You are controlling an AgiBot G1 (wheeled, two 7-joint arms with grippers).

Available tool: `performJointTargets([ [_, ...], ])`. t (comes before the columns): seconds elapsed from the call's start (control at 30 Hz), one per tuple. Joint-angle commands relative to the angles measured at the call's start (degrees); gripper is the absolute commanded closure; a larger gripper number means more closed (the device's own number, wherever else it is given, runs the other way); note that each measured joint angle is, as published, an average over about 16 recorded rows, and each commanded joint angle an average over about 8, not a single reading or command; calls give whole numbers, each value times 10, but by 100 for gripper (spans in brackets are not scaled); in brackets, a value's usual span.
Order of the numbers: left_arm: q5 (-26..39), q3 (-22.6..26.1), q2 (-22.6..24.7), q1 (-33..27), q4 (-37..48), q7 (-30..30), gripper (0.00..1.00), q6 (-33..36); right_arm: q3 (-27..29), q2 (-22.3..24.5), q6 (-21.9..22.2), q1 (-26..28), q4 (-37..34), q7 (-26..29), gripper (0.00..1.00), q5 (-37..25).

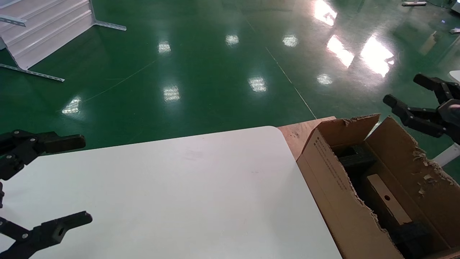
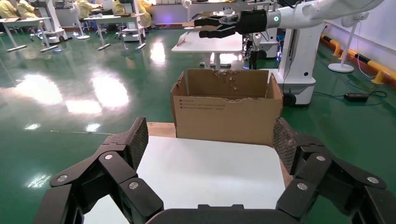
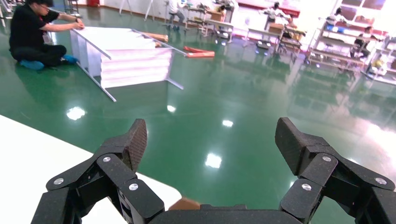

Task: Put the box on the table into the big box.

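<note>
1. The small holed box (image 1: 388, 203) is seen lying inside the big box (image 1: 334, 183), between black foam blocks (image 1: 354, 156); nothing is left on the white table (image 1: 187, 194).
2. The right gripper (image 1: 413, 93) is held above the far side of the big box, its jaws spread wide and nothing gripped.
3. The left gripper (image 1: 72, 180) is parked over the table's left edge, likewise wide open and empty.
4. The task is judged to be essentially complete; only a withdrawal of the right arm seems needed.
5. A risk is noted: the ragged upright flap (image 1: 354, 124) stands just beside the right gripper and could be snagged if the arm is drawn back low, so that the carton is dragged or tipped.
</note>
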Motion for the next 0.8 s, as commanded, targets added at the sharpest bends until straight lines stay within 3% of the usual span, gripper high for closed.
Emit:
performJointTargets([
  [0.03, 0, 0, 0, 0, 0, 0, 0, 0, -5, 1, 2, 38, 11, -9, 0, -21],
  [0.33, 0, 0, 0, 0, 0, 0, 0, 0, 16, -3, 3, 16, 19, 6, 0, -30],
  [0.8, 0, 0, 0, 0, 0, 0, 0, 0, 189, -40, 14, 22, 158, 101, 0, -237],
])
